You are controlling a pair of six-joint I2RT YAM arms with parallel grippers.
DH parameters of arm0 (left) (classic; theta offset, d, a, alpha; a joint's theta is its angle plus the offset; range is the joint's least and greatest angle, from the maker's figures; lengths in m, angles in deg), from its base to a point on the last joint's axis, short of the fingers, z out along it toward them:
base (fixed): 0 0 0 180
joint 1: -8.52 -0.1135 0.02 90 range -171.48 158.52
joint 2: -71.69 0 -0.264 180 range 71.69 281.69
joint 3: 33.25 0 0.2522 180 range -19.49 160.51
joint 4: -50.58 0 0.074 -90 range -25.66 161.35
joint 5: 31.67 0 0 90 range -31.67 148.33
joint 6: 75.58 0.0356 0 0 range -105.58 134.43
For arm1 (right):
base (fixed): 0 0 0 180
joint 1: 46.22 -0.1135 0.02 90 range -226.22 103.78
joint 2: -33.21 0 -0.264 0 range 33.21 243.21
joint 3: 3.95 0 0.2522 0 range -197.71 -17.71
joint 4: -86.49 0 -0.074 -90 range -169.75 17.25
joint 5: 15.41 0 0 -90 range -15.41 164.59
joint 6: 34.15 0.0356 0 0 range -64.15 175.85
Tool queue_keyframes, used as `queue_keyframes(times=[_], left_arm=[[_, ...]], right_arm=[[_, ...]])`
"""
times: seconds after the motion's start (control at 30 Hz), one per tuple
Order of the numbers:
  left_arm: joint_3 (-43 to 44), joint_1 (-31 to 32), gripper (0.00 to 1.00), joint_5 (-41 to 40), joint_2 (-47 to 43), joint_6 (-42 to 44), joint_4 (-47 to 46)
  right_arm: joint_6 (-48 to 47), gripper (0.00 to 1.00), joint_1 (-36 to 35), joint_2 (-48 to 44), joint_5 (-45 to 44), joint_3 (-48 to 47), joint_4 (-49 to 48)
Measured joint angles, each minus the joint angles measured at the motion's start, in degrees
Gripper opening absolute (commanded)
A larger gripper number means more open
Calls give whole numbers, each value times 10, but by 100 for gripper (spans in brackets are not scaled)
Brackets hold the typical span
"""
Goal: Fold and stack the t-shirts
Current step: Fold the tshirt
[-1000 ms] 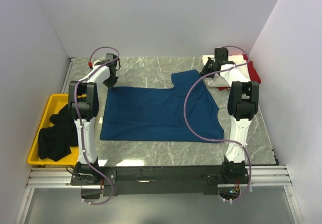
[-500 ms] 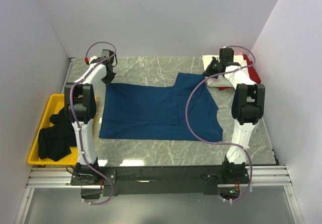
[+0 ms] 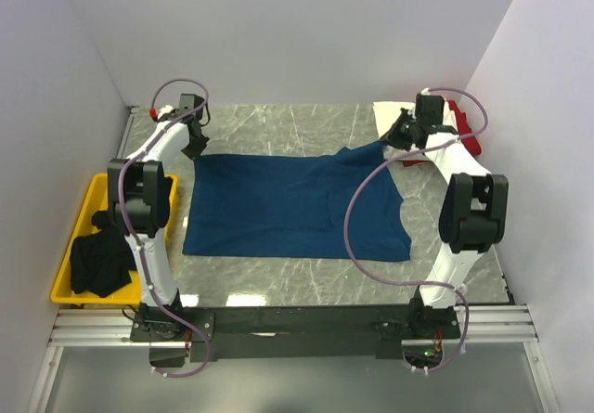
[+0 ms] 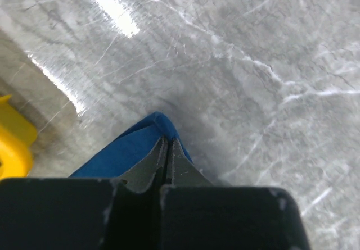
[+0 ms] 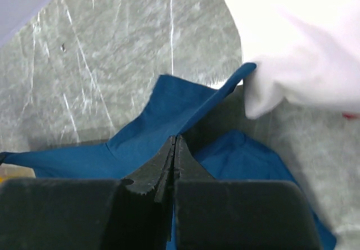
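Observation:
The navy-blue t-shirt (image 3: 288, 204) lies spread on the marble table, print hidden. My left gripper (image 3: 192, 146) is shut on its far left corner (image 4: 152, 135), held just above the table. My right gripper (image 3: 397, 140) is shut on its far right corner (image 5: 169, 115), lifted beside the white t-shirt (image 3: 394, 116), which also shows in the right wrist view (image 5: 298, 42). The red t-shirt (image 3: 464, 130) lies behind the right arm. Black t-shirts (image 3: 107, 251) are heaped in the yellow bin (image 3: 79, 211).
The yellow bin sits on the table at the left edge; its corner shows in the left wrist view (image 4: 14, 143). White walls close in at the back and both sides. The white and red shirts crowd the far right corner.
Both grippers moved outward and upward, pulling the navy shirt's far edge straight and taut. The raised flap at the far right has been drawn out to the right.

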Motion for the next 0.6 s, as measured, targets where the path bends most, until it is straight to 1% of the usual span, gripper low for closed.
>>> queue_keyframes(times=[0.17,0.47,0.6], left_arm=[[-54,-1,1,14,-53,0,-18],[-168,-2,1,37,-132,-7,-49],[-207,-2,1,43,-160,-11,-55]], right_arm=[[7,0,1,-55,0,71,-17],[33,0,2,-170,-3,233,-43],[41,0,2,-222,-11,280,-48]])
